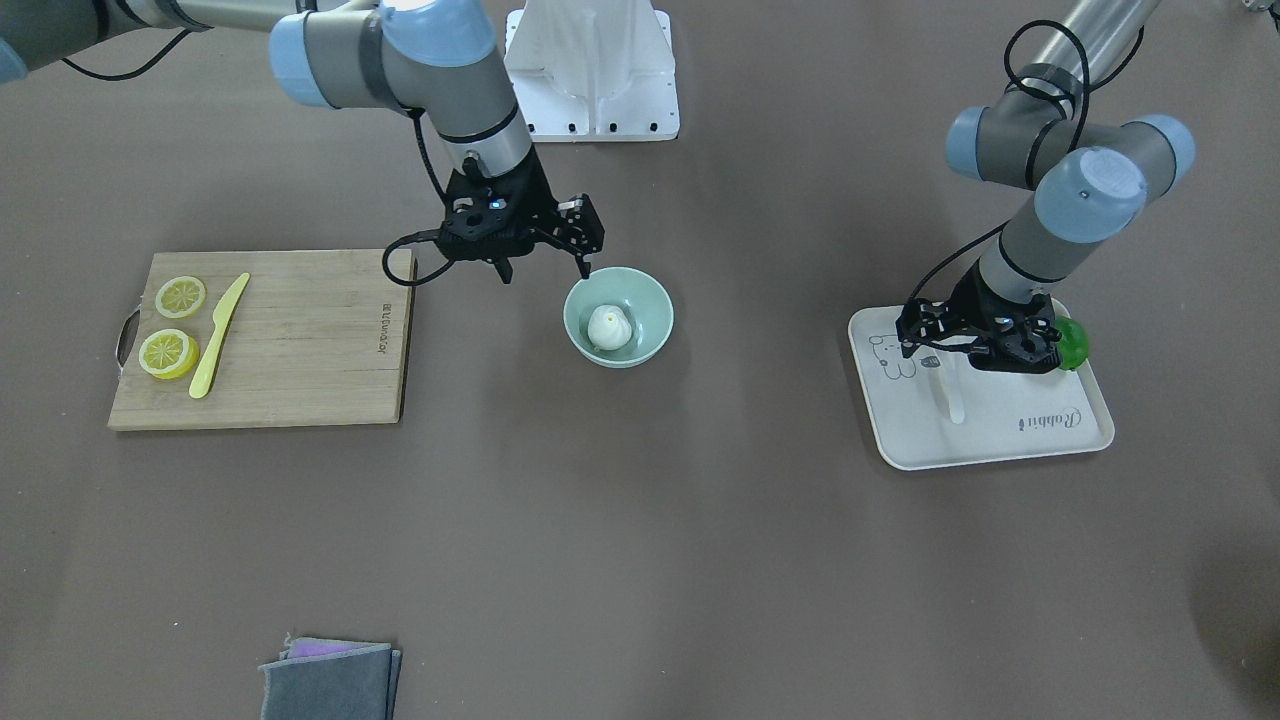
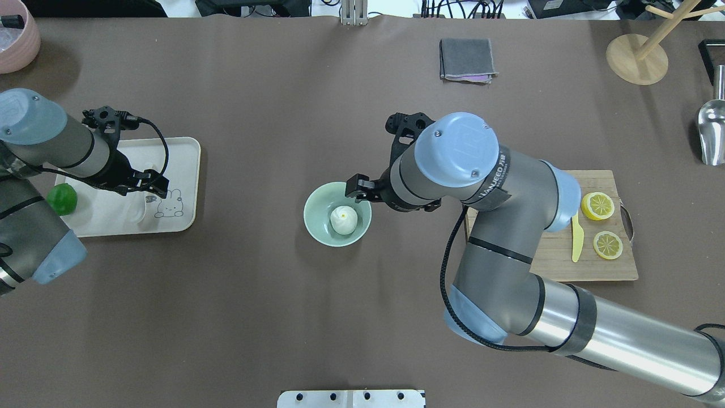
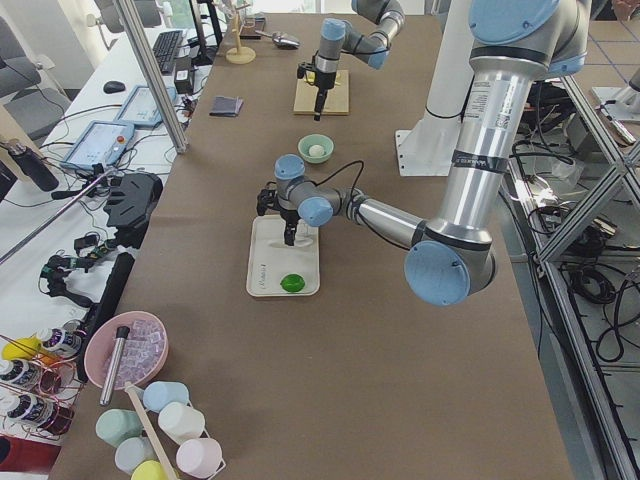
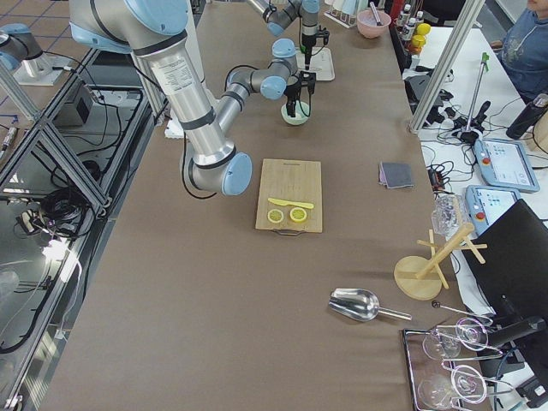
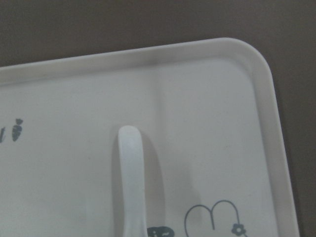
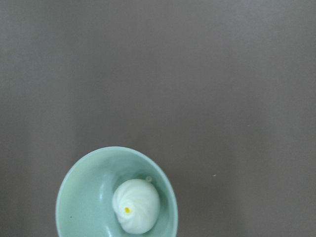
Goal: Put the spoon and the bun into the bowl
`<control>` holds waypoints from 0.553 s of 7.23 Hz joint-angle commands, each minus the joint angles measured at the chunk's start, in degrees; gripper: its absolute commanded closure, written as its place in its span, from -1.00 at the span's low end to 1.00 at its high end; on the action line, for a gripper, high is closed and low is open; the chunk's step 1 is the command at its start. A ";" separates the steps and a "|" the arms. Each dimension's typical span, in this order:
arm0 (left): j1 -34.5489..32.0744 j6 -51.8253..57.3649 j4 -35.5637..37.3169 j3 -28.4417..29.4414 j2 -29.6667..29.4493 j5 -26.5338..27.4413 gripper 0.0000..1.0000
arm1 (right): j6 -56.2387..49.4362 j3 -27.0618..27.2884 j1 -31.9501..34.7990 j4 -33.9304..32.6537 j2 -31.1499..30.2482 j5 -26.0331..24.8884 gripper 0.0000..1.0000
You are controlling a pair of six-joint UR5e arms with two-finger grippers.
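The white bun lies in the mint-green bowl at the table's middle; it also shows in the right wrist view. My right gripper hovers just beside and above the bowl's rim, open and empty. The white spoon lies on the cream tray; its handle shows in the left wrist view, its scoop hidden under the gripper. My left gripper hangs low over the spoon and looks open, holding nothing.
A green ball sits on the tray beside my left gripper. A wooden cutting board with two lemon slices and a yellow knife lies to the right of the bowl. A grey cloth lies at the operators' edge.
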 commanded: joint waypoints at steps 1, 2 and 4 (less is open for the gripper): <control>0.03 0.16 -0.36 1.40 -0.15 0.07 -0.69 | -0.75 1.11 1.21 0.22 -2.30 0.68 -1.00; 0.03 0.25 -0.45 2.19 -0.32 0.07 -0.60 | -0.83 1.11 1.21 0.22 -2.47 0.67 -1.00; 0.12 -0.01 -0.45 3.33 -1.72 -0.11 0.07 | -0.83 1.11 1.30 0.31 -3.17 0.32 -1.00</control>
